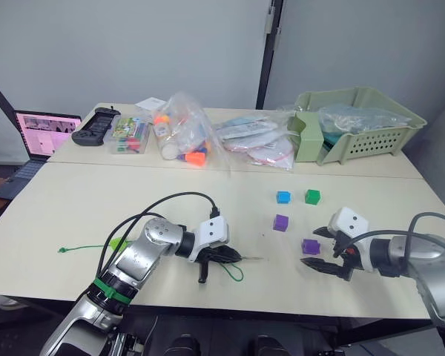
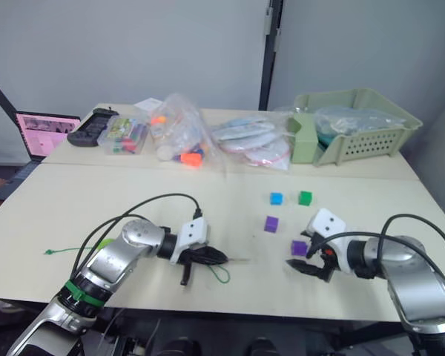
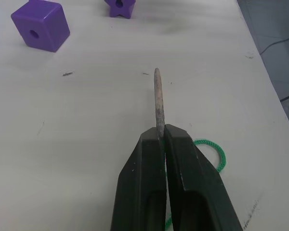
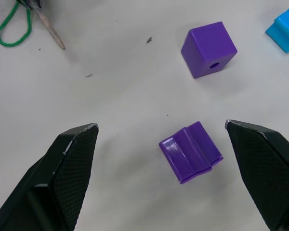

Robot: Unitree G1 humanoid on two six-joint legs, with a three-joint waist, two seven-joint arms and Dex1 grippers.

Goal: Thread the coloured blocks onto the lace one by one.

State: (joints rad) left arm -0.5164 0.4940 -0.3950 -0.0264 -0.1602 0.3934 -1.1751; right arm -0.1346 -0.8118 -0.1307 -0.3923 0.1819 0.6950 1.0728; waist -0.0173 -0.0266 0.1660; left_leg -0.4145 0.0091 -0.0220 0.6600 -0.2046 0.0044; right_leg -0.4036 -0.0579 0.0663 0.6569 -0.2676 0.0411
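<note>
My left gripper [image 3: 162, 129] is shut on the lace's stiff tan tip [image 3: 158, 101], which sticks out forward just above the table. The green lace [image 1: 235, 274] loops beside the fingers and trails off to the left [image 1: 80, 248]. A purple block [image 4: 190, 151] lies on the table between the spread fingers of my open right gripper [image 4: 160, 126], untouched. Another purple block [image 1: 281, 222] sits a little farther back, with the blue block [image 1: 283, 196] and the dark green block [image 1: 312, 196] beyond it. A lime green block [image 1: 118, 243] peeks out beside my left forearm.
Along the back of the table stand a pale green basket [image 1: 400, 126], clear bags with orange toy pieces [image 1: 185, 141], a small clear box [image 1: 130, 136] and a black controller [image 1: 96, 126]. A laptop [image 1: 41, 137] is at the far left. The front edge lies just below both grippers.
</note>
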